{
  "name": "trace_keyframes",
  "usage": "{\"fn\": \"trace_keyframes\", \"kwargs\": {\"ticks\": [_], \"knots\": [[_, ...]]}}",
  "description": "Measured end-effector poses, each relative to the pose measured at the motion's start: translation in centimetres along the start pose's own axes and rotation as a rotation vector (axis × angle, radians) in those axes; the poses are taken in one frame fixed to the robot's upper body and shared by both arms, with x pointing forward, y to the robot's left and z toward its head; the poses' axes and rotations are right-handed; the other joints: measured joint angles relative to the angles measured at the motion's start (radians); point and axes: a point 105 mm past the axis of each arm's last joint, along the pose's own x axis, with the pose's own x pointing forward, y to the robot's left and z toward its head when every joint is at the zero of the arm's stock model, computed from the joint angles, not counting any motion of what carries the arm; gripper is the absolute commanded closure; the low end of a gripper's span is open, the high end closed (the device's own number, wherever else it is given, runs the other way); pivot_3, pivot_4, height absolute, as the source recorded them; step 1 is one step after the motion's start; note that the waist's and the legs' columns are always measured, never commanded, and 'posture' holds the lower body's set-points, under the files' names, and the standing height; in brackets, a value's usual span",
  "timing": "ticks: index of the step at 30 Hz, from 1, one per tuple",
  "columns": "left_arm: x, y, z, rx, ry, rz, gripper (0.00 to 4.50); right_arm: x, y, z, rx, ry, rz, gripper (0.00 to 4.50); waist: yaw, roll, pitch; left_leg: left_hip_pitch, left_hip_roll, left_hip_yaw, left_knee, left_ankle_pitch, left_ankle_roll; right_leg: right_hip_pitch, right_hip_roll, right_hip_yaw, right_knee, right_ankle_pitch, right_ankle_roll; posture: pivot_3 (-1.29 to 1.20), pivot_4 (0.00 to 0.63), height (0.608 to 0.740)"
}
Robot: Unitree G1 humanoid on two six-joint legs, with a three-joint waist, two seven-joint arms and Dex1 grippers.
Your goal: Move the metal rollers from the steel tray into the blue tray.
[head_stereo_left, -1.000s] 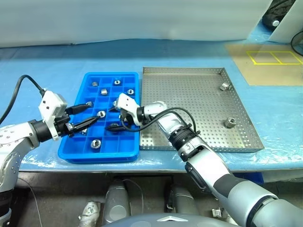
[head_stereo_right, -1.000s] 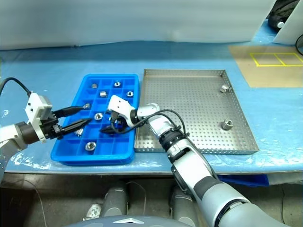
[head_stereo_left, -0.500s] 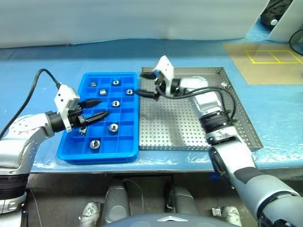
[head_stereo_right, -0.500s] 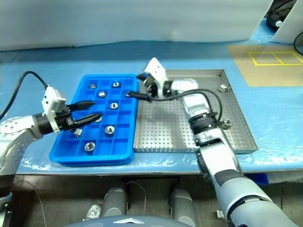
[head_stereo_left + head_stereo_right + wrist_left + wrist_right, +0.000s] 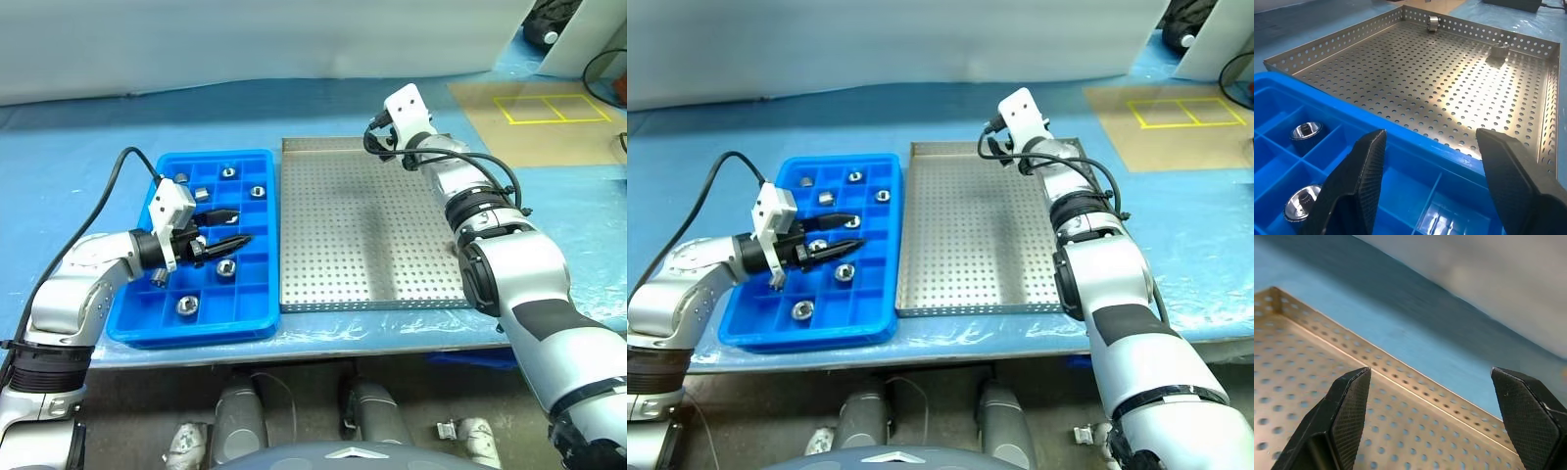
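- Our left gripper (image 5: 227, 227) hovers over the blue tray (image 5: 147, 328), fingers spread, empty.
- Our right gripper (image 5: 1435, 416), fingers wide, is above the steel tray's (image 5: 362, 245) far rim.
- We see metal rollers (image 5: 1304, 131) in the blue tray, two in the steel tray.

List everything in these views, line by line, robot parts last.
blue tray: one, bright blue, on the table's left side
steel tray: one, silver, perforated, right of the blue tray
rollers in blue tray: at least six, silver, in separate compartments
rollers in steel tray: two, silver, near its right side
table cover: one, blue
mat: one, tan with yellow lines, far right
left gripper: black jaws open, over blue tray
right gripper: black jaws open, over steel tray's far edge
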Motion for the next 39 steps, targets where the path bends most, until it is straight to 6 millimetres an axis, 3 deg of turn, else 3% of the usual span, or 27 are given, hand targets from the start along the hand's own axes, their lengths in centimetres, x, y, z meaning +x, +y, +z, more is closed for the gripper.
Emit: {"fn": "trace_keyframes", "kwargs": {"ticks": [2, 7, 12, 15, 19, 21, 26, 28, 33, 35, 39], "knots": [[-0.1, -0.4, -0.5, -0.012, 0.008, 0.004, 1.41, 0.1, -0.3, 0.7, -0.015, -0.013, -0.034, 0.43, -0.004, 0.001, 0.001, -0.001, 0.0, 0.0, 0.001, 0.0, 0.0, -0.001, 0.0, 0.0, 0.001, 0.0, 0.0, -0.01, 0.15, 0.74], [-0.1, -1.3, -0.7, -0.031, -0.002, 0.006, 1.41, 0.6, 0.0, 4.9, 0.024, -0.115, -0.056, 0.43, -0.003, 0.002, 0.001, 0.0, 0.0, 0.0, 0.001, -0.001, 0.001, -0.001, 0.0, 0.0, 0.003, 0.0, 0.0, 0.0, 0.15, 0.74], [0.1, -1.4, -0.4, -0.038, -0.026, 0.021, 1.41, 0.5, 0.2, 5.5, 0.133, -0.151, -0.033, 0.43, 0.013, 0.003, 0.002, -0.001, 0.0, 0.0, 0.003, -0.001, 0.002, -0.001, -0.001, 0.0, 0.002, 0.0, 0.0, 0.0, 0.15, 0.74], [0.3, -1.5, -0.5, -0.045, -0.038, 0.025, 1.41, -0.2, -0.9, 3.1, 0.167, -0.117, -0.054, 0.43, 0.028, 0.003, 0.002, -0.001, 0.0, 0.0, 0.003, -0.001, 0.002, 0.001, -0.001, -0.001, 0.001, 0.0, 0.0, -0.03, 0.15, 0.74], [0.7, -1.5, -0.9, -0.06, -0.044, 0.02, 1.41, -2.6, -3.9, -4.0, 0.2, 0.052, -0.182, 0.43, 0.045, 0.004, 0.002, -0.001, -0.002, 0.0, 0.004, -0.001, 0.002, 0.002, -0.001, 0.0, 0.0, 0.001, 0.002, -0.09, 0.15, 0.74], [1.2, -1.4, -1.0, -0.064, -0.045, 0.002, 1.41, -4.1, -5.8, -5.9, 0.228, 0.11, -0.272, 0.43, 0.042, 0.005, 0.003, 0.0, -0.002, 0.0, 0.005, -0.001, 0.001, 0.002, -0.001, 0.001, 0.001, 0.002, 0.003, -0.11, 0.15, 0.74], [3.2, -1.2, -0.3, -0.04, -0.073, -0.071, 1.41, -8.1, -11.9, -7.2, 0.259, 0.147, -0.528, 0.43, 0.024, 0.006, 0.003, 0.006, -0.002, 0.001, 0.004, 0.0, -0.001, 0.006, -0.001, 0.004, 0.002, 0.002, 0.004, -0.19, 0.15, 0.74], [3.6, -0.9, -0.4, -0.037, -0.068, -0.084, 1.41, -9.4, -13.0, -8.2, 0.253, 0.174, -0.577, 0.43, 0.012, 0.006, 0.003, 0.006, -0.003, 0.001, 0.005, 0.0, 0.0, 0.006, -0.001, 0.005, 0.002, 0.003, 0.005, -0.19, 0.15, 0.74], [4.5, -0.8, -0.4, -0.034, -0.075, -0.118, 1.41, -10.3, -12.4, -11.1, 0.269, 0.263, -0.574, 0.43, -0.029, 0.006, 0.003, 0.006, -0.003, 0.002, 0.005, 0.0, 0.0, 0.004, -0.001, 0.006, 0.002, 0.003, 0.005, -0.23, 0.15, 0.74], [4.9, -0.8, -0.4, -0.031, -0.079, -0.131, 1.41, -9.9, -11.7, -11.0, 0.284, 0.254, -0.546, 0.43, -0.041, 0.007, 0.003, 0.007, -0.002, 0.002, 0.005, 0.0, 0.0, 0.005, 0.0, 0.006, 0.002, 0.003, 0.005, -0.23, 0.15, 0.74], [5.6, -0.9, -0.3, -0.025, -0.091, -0.148, 1.41, -7.1, -7.9, -9.7, 0.313, 0.214, -0.43, 0.43, -0.06, 0.007, 0.003, 0.006, -0.002, 0.002, 0.005, 0.0, 0.0, 0.005, 0.0, 0.006, 0.003, 0.004, 0.004, -0.21, 0.15, 0.74]]}}
